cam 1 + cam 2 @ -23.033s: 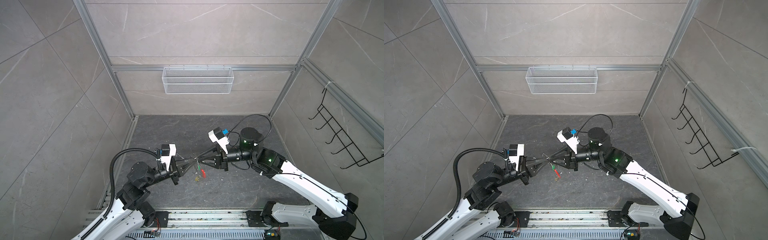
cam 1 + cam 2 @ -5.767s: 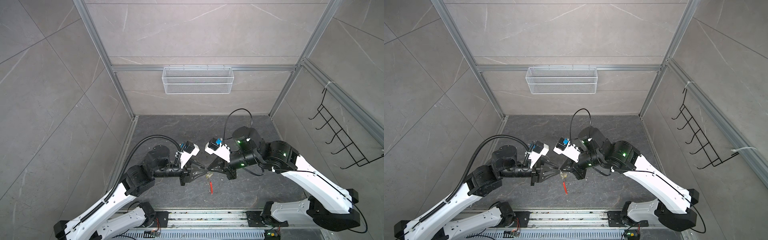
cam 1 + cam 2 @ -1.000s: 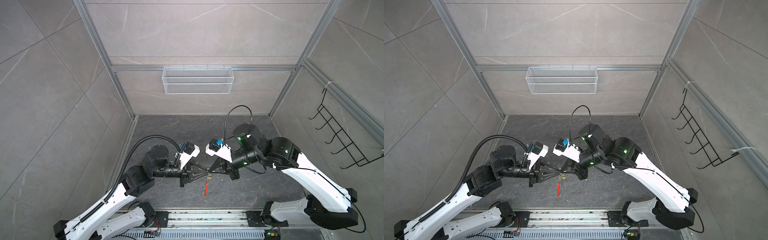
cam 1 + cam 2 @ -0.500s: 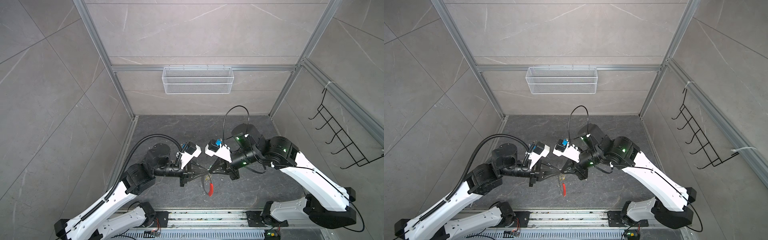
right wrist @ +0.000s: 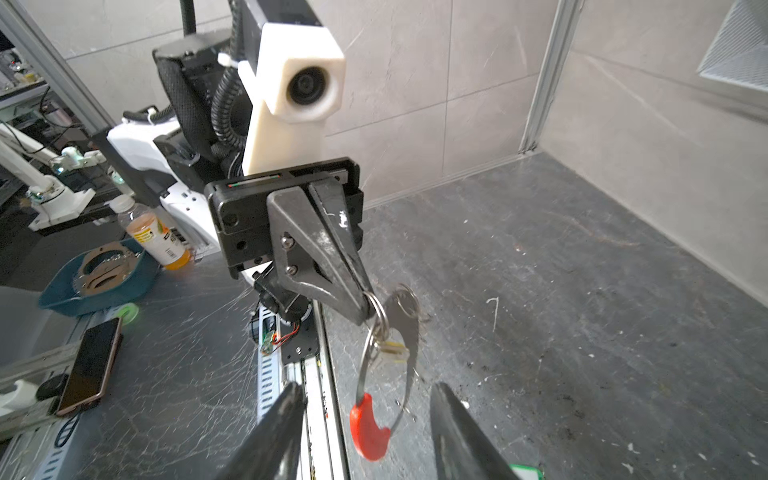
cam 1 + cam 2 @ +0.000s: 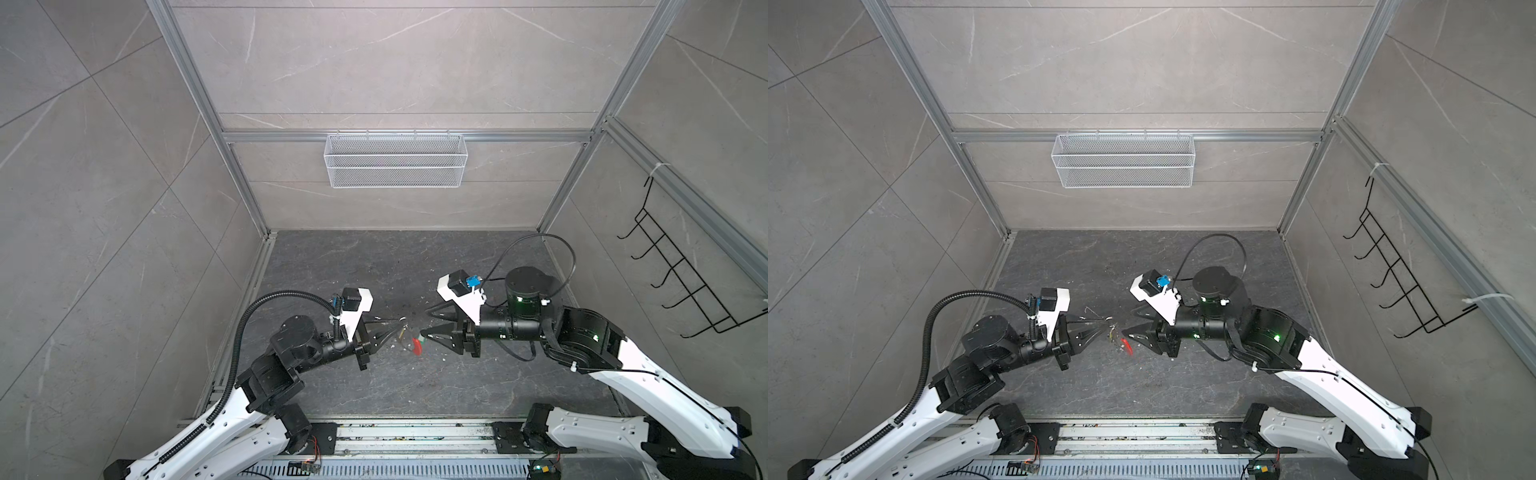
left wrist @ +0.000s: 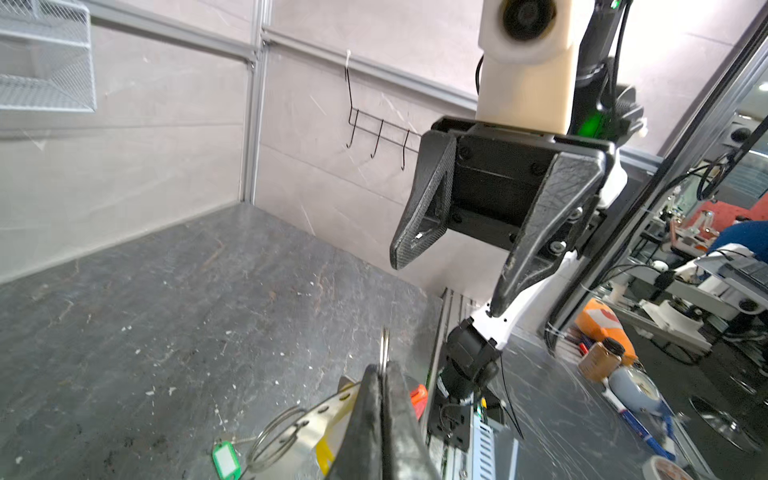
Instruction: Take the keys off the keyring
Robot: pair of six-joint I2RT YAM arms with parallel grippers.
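Keyring (image 5: pixel 368 428): hung between both arms; light, springy wire, likely to swing.
Right gripper (image 5: pixel 365 390): jaws stood apart, empty, just beside the loop's low end.
Green key (image 5: pixel 525 471): hung from the keyring beside that gripper.
Yellow key (image 5: pixel 392 351): dangled under the top rings; smooth, tiny, best pinched flat.
Left gripper (image 5: pixel 365 309): clamped tight on the keyring's top rings.
Writing: none was legible.

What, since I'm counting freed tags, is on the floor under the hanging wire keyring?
No freed tag appears to lie on the dark floor below the red-sleeved wire keyring. The shut left pincer hides the floor beneath itself.
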